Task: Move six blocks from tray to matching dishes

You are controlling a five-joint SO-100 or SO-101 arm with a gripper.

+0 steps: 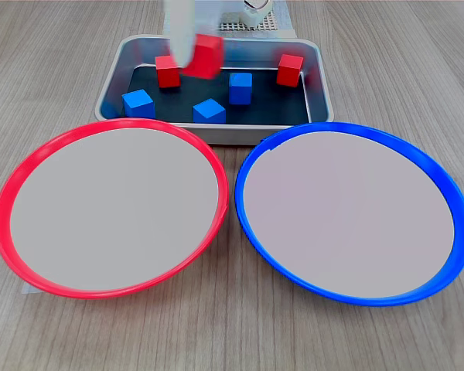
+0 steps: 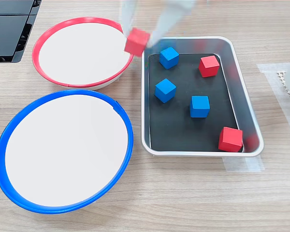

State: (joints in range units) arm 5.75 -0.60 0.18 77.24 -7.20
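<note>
My gripper (image 1: 192, 48) (image 2: 141, 35), a blurred white shape, is shut on a red block (image 1: 204, 56) (image 2: 137, 41) held in the air above the tray's edge nearest the red-rimmed dish (image 1: 112, 209) (image 2: 79, 53). The silver tray (image 1: 216, 132) (image 2: 193, 153) holds two more red blocks (image 1: 168, 71) (image 1: 289, 69) and three blue blocks (image 1: 138, 103) (image 1: 209, 111) (image 1: 240, 87). In the second exterior view these are the red ones (image 2: 209, 65) (image 2: 230, 139) and the blue ones (image 2: 169, 57) (image 2: 165, 90) (image 2: 199, 106). The blue-rimmed dish (image 1: 348, 209) (image 2: 63, 150) and the red-rimmed dish hold nothing.
The arm's white base (image 1: 255, 8) stands behind the tray on a white mesh mat (image 1: 251, 25) (image 2: 289, 92). Black flat objects (image 2: 9, 29) lie at the second exterior view's upper left. The two dishes sit side by side, close to the tray, on the wood-grain table.
</note>
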